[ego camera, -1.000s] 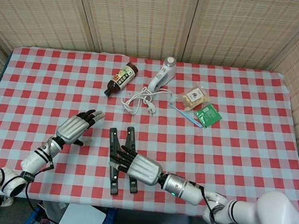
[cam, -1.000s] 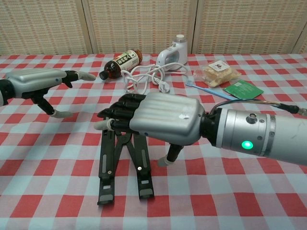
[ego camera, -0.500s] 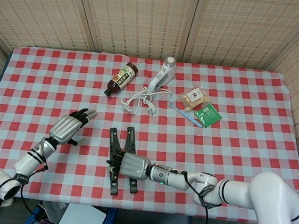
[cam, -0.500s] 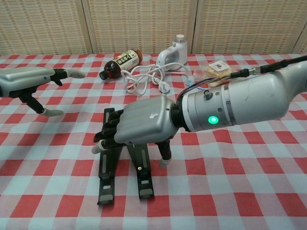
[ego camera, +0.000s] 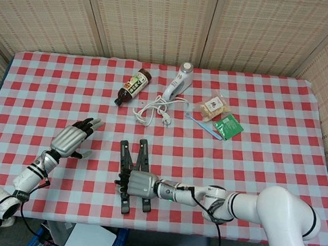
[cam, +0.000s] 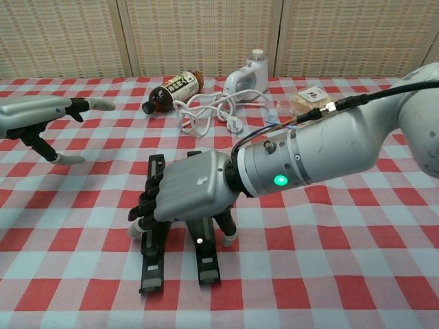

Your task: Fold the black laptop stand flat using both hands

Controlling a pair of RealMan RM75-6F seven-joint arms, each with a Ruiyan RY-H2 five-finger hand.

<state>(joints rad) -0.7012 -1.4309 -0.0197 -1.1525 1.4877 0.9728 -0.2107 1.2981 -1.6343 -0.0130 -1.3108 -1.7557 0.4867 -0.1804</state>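
Red-and-white checked tablecloth (ego camera: 276,170) covers the whole table; woven reed panels (ego camera: 157,19) stand behind it. At the far side, a brown bottle (ego camera: 132,87) with a printed label lies on its side, cap toward the near left. Just right of it, a white handheld appliance (ego camera: 177,84) stands upright, its white cord (ego camera: 154,107) looped loosely on the near side and ending in a plug. Further right, a clear snack packet (ego camera: 213,107) (contents pale, label unreadable), a green sachet (ego camera: 228,127) just beside it, and a light blue stick-like item (ego camera: 203,126) on the near left side of the two.
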